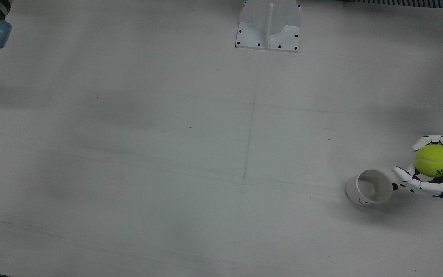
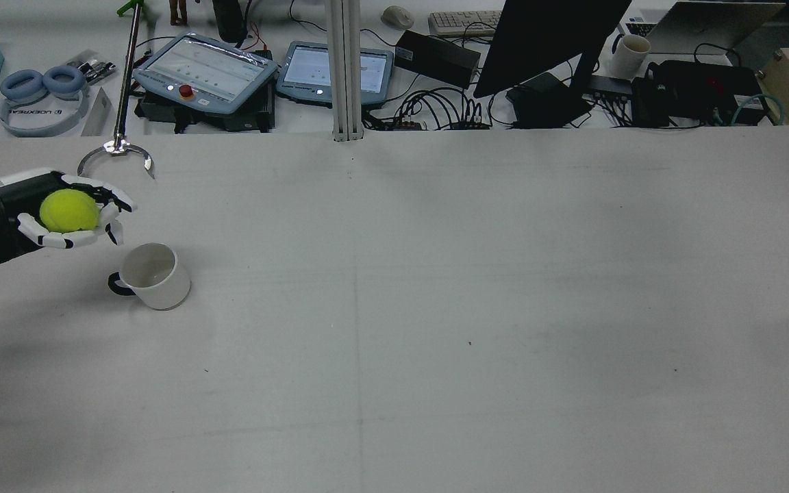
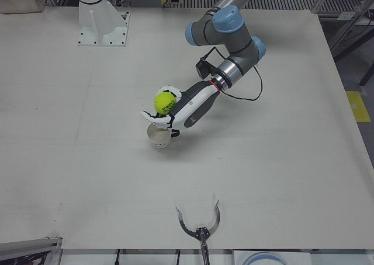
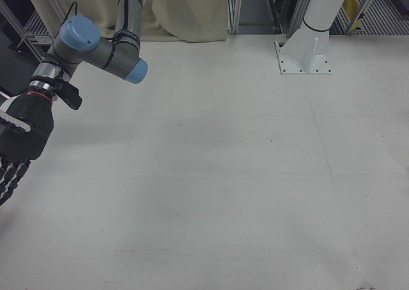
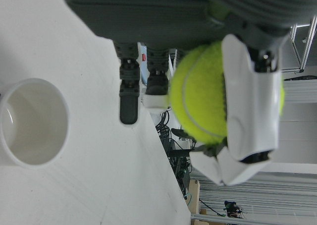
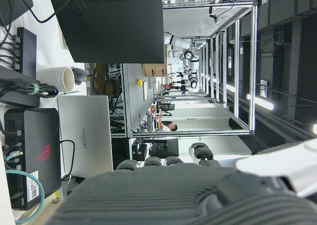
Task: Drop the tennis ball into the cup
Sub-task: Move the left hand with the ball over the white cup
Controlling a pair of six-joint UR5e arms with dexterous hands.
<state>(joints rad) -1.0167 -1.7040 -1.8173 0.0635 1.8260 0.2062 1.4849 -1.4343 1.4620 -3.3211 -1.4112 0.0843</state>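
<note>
Front view: left hand (image 1: 435,169) curled around the tennis ball (image 1: 434,160), palm turned up; cup (image 1: 370,187) standing on the worktop (image 1: 190,154) just past the fingertips, mouth open upward, apparently empty.
Rear view: ball cradled in the left hand at the far left edge; cup below and a little ahead of the fingers (image 2: 115,218), apart from them, dark handle turned toward the arm.
Left-front view: ball held above and slightly behind the cup rim, not yet over the opening; fingers close over the rim, contact not clear.
Left hand view: ball clasped between the white fingers; cup mouth visible beyond the fingertips, off to one side of the ball.
Right-front view: right hand (image 4: 16,149) at the view's left edge, fingers hanging fairly straight, nothing seen inside; well apart from the cup.
Right hand view: only desk equipment and the room; nothing of the task visible.
Step in hand: carrying the ball to the cup, probably near the end.
Next move: small shift forward to centre the ball over the opening, then tilting the palm or loosening the fingers; care for not knocking the rim.
</note>
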